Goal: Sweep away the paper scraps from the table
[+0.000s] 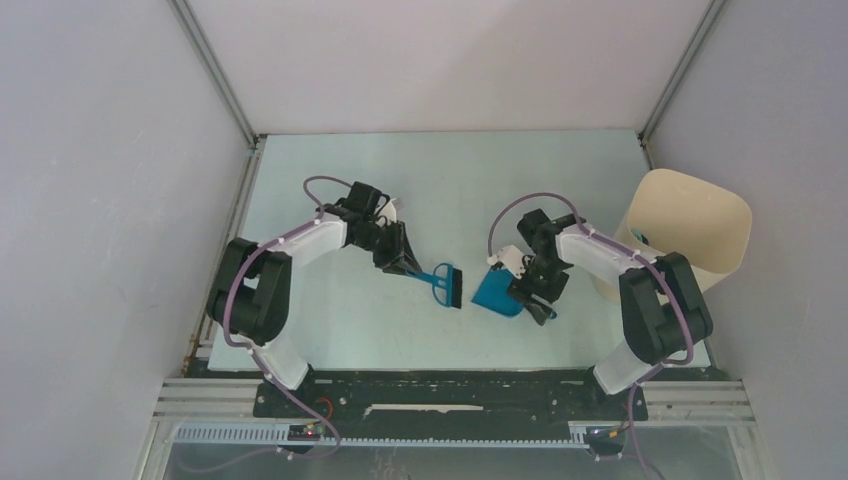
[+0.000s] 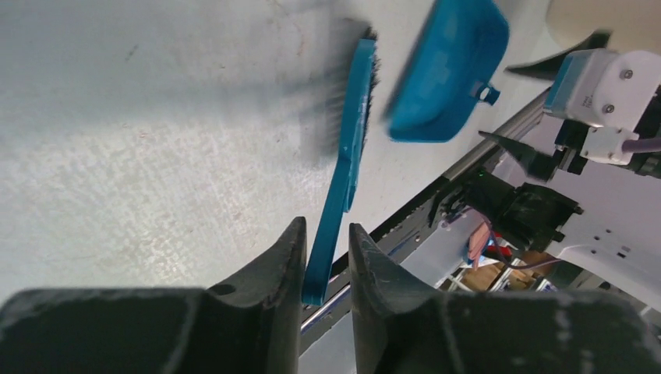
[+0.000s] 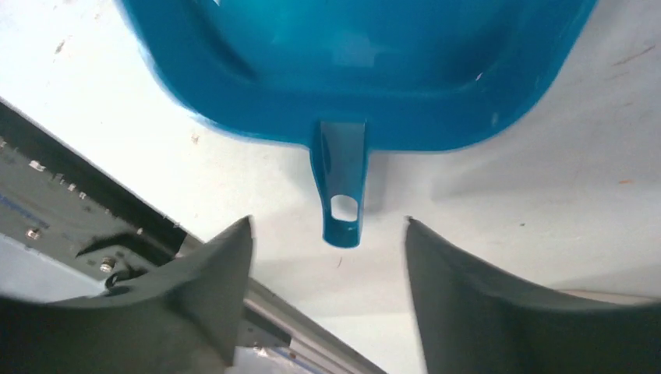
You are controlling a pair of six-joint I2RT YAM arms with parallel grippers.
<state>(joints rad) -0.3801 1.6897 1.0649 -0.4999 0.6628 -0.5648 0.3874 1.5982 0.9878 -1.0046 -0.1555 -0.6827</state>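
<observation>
One blue hand brush [image 1: 446, 285], one blue dustpan [image 1: 497, 292], one beige bin [image 1: 690, 230], one table [image 1: 450, 180], two arms, left arm [image 1: 300, 243], right arm [image 1: 610, 255].

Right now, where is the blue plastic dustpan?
In the top view the blue plastic dustpan lies on the pale green table, right of centre, between the blue hand brush and the open right gripper.

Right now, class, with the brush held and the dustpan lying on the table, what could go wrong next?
The right gripper is open astride the dustpan handle; rising before closing would leave the dustpan behind. The left gripper pinches the brush only by its thin handle end, so it might twist when pressed down.
</observation>
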